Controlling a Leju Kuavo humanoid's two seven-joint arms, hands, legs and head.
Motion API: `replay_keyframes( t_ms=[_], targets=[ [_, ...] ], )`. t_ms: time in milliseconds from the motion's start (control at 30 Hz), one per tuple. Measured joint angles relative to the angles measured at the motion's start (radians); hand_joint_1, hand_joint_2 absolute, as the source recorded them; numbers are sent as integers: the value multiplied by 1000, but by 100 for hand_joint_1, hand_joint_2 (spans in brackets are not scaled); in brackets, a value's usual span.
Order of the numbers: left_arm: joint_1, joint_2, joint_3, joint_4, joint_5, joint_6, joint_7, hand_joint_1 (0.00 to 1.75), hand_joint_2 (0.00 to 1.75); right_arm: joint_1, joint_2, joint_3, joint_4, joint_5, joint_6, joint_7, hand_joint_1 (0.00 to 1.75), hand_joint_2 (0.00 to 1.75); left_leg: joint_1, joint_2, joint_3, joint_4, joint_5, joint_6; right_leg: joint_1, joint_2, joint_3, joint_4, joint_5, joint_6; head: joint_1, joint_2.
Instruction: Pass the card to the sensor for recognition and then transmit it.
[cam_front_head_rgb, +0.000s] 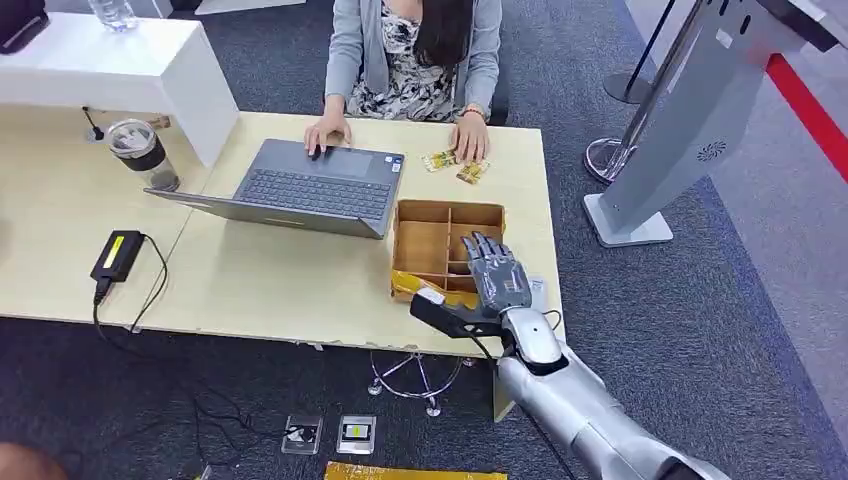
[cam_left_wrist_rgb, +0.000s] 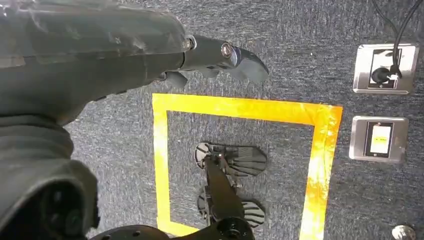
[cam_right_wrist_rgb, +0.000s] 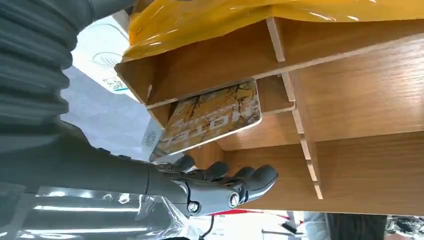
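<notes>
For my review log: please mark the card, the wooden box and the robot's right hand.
card (cam_right_wrist_rgb: 212, 117): right wrist view, middle of its printed face.
wooden box (cam_front_head_rgb: 447, 208): head view, far rim.
right hand (cam_front_head_rgb: 497, 275): head view, back of the hand above the box.

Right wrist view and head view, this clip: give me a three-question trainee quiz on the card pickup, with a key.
1. True or false: the right hand hovers over the wooden divided box at the table's near edge.
2. Multiple choice: in the right wrist view, the hotel card is
A. flat on the laptop
B. leaning in a compartment of the box
C. held in the person's hand
3. Fill in: two more cards lie on the table beside the person's ____.

Key: 1 true; 2 B; 3 hand
</notes>
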Motion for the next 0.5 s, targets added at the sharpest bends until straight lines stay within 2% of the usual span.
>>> replay_keyframes(
  t_ms=[200,233,500],
  targets=[
    [0,0,0,0,0,2,0,0,0,-4,0,1,0,-7,11,2,2,175,0,0,0,0,0,0,0,0,0,0,0,0,0,0],
    [0,0,0,0,-1,2,0,0,0,-5,0,1,0,-7,13,3,175,175,0,0,0,0,0,0,0,0,0,0,0,0,0,0],
    [0,0,0,0,-3,1,0,0,0,-5,0,2,0,-20,21,2,175,175,0,0,0,0,0,0,0,0,0,0,0,0,0,0]
  ],
)
